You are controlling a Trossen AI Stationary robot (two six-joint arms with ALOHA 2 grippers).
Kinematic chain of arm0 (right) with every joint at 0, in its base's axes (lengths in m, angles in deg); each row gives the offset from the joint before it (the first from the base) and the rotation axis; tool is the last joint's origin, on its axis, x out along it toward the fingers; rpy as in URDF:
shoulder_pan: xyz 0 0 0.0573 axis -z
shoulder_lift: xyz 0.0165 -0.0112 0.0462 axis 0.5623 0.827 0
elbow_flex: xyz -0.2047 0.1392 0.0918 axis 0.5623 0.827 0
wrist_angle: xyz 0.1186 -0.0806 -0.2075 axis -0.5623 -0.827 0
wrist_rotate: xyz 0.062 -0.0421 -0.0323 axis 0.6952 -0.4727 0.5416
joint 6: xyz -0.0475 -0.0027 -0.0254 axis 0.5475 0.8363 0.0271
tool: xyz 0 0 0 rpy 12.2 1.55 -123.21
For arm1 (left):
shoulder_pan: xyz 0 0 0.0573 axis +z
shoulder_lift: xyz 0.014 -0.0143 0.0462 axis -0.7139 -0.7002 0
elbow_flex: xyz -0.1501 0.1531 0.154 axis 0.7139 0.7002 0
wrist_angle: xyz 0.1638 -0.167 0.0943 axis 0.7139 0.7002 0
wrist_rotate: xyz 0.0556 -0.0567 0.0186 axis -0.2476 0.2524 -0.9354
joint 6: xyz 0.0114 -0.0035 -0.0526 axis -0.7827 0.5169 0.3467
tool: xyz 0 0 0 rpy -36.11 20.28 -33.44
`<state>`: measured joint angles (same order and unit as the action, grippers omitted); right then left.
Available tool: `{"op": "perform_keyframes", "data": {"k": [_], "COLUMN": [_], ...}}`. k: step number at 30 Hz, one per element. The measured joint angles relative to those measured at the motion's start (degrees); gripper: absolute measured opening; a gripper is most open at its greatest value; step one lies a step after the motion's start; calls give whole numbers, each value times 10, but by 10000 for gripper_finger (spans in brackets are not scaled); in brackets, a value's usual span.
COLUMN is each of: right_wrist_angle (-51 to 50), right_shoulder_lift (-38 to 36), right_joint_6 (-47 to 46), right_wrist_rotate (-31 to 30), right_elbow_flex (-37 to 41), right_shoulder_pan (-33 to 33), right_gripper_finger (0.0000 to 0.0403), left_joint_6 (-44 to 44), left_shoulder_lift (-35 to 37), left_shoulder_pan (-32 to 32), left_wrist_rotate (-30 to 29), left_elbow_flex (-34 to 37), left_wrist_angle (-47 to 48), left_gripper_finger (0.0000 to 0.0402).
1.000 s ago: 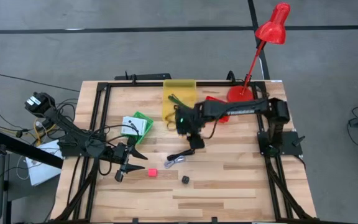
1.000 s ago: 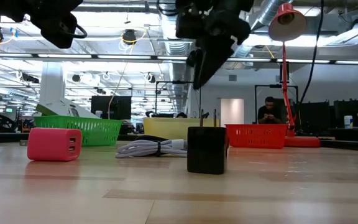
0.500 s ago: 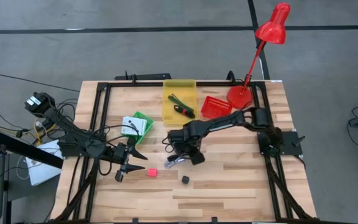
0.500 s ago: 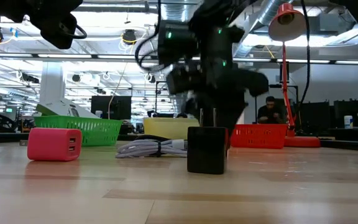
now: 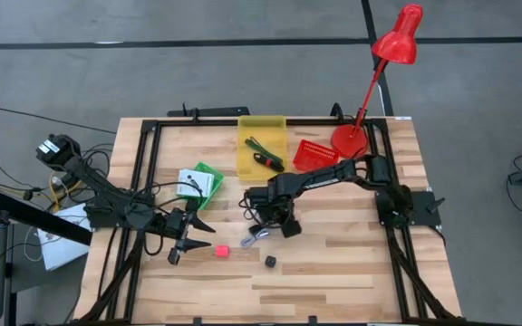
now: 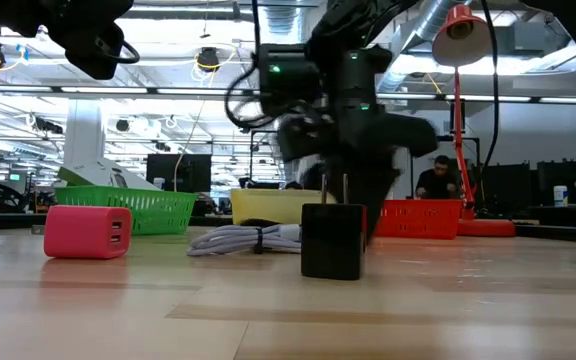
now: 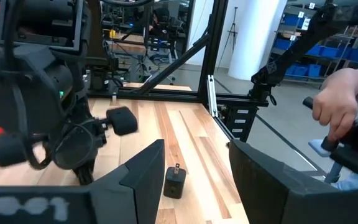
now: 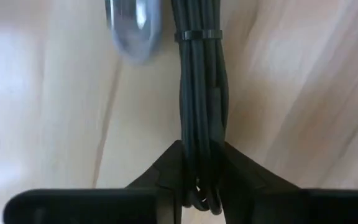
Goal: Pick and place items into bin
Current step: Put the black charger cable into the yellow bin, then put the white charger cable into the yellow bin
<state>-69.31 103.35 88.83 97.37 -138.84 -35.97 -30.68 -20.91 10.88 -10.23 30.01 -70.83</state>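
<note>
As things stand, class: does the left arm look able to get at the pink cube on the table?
Probably yes. The left gripper hangs with its fingers apart just beside the pink cube, and bare table lies between them. The right gripper is busy at the cable bundle farther off.

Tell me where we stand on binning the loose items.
Done: yellow bin and green bin already hold items. In hand: right gripper closed around the black cable bundle, which lies on the table. Left: pink cube, black cube and light grey cable bundle. Left gripper waits beside the pink cube.
</note>
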Motion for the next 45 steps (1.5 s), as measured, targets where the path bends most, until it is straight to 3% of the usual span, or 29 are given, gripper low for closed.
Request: {"op": "perform_keyframes", "data": {"k": [10,17,23,30,45], "right_wrist_angle": [-4,61,149,215,209], "right_shoulder_lift": [-122,-207,-233,-205,-148], "right_joint_6": [5,6,-5,-63,-74], "right_wrist_rotate": [-92,-157,-149,-51,-46], "right_elbow_flex": [0,-1,-2,-2,-2], "right_shoulder_pan": [10,81,172,259,258], "right_gripper_finger": [59,59,61,77,177], "left_joint_6": [0,0,2,2,2], "left_shoulder_lift": [0,0,0,0,0], "left_shoulder_pan": [0,0,0,0,0], "left_wrist_rotate": [0,0,0,0,0], "left_elbow_flex": [0,0,0,0,0], "left_wrist_angle": [0,0,0,0,5], "left_gripper_finger": [172,172,172,172,172]}}
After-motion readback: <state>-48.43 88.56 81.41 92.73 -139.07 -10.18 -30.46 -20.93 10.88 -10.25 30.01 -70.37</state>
